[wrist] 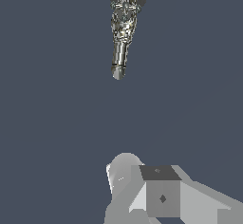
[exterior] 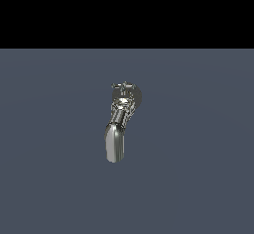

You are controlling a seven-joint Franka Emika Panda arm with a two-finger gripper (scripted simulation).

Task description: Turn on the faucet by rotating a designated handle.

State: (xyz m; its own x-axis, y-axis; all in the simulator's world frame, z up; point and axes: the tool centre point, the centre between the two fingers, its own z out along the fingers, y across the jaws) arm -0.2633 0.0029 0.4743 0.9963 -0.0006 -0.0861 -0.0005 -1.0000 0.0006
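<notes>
Slate-blue desk under a black backdrop

The flat, matte desk [exterior: 198, 178] fills the lower part of the exterior view, evenly lit and unmarked. A solid black band [exterior: 127, 12] runs across the whole top of the frame, meeting the desk in one straight horizontal edge.

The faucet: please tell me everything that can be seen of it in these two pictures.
The faucet looks like shiny, chrome-like metal. It stands alone on a flat grey-blue floor. A smooth rounded spout reaches toward the camera in the exterior view; behind it sits a knobbly body with a small cross-shaped handle on top. Nothing touches it. In the wrist view it lies far from the arm, and the jaws cannot be made out.
</notes>
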